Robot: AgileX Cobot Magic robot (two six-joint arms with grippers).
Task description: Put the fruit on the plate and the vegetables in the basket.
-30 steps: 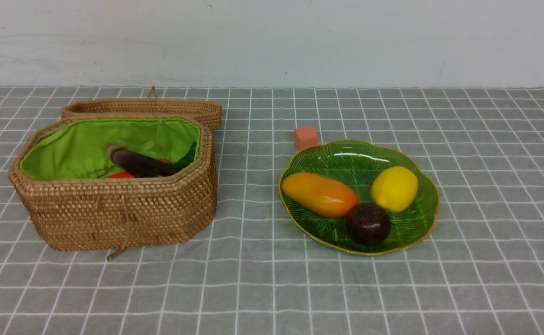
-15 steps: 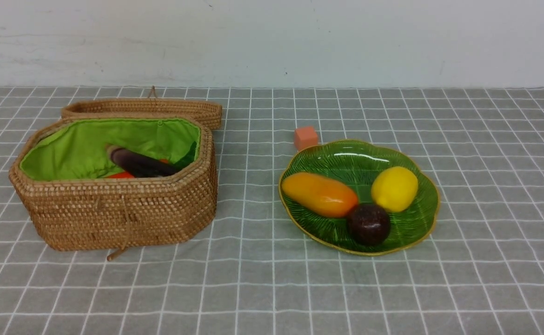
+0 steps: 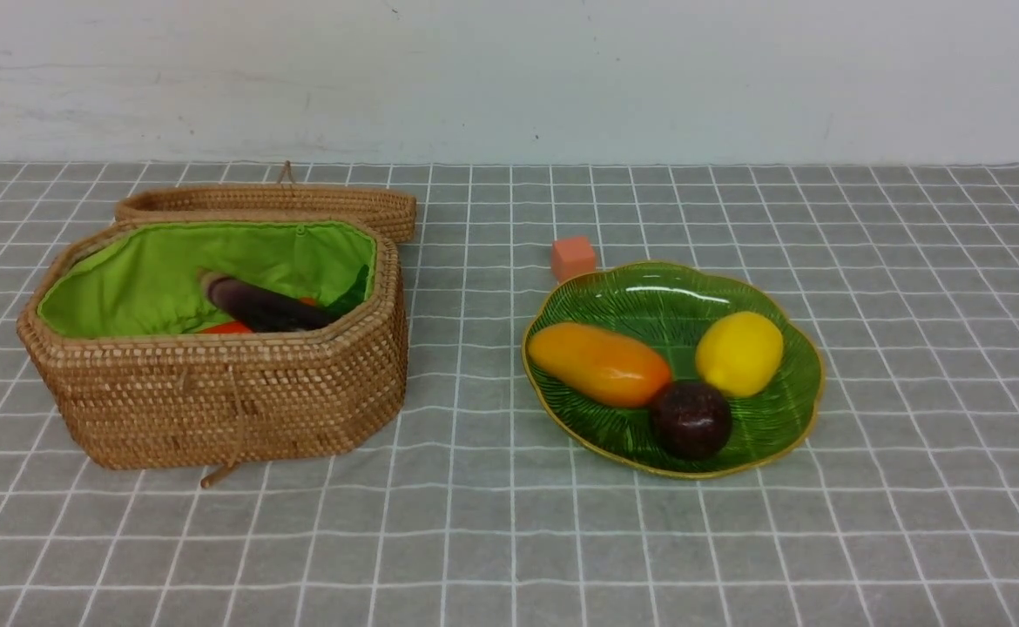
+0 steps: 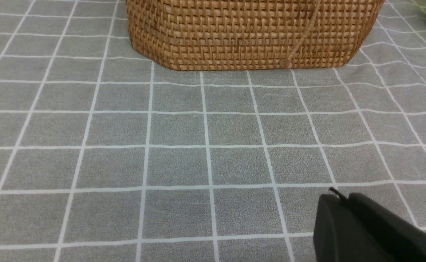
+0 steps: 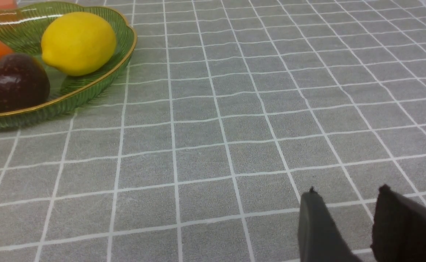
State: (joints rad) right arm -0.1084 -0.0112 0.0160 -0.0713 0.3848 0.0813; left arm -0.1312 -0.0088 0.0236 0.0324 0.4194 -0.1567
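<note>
On the green plate (image 3: 788, 418) lie the fruit: a yellow lemon (image 3: 738, 353), an orange-yellow mango (image 3: 598, 363) and a dark maroon one (image 3: 691, 420). The woven basket (image 3: 222, 401) with green lining holds the vegetables: a dark purple eggplant (image 3: 261, 305) and a bit of a red vegetable show over the rim; any others are hidden. Neither arm appears in the front view. My left gripper (image 4: 340, 198) is shut and empty over the cloth, well short of the basket wall (image 4: 249, 36). My right gripper (image 5: 347, 191) is open and empty, away from the plate (image 5: 100, 85) and lemon (image 5: 78, 42).
The basket's woven lid (image 3: 266, 205) lies behind the basket. A small orange cube (image 3: 572, 258) sits just behind the plate. A grey checked cloth (image 3: 492, 540) covers the table, and a pale wall stands at the back.
</note>
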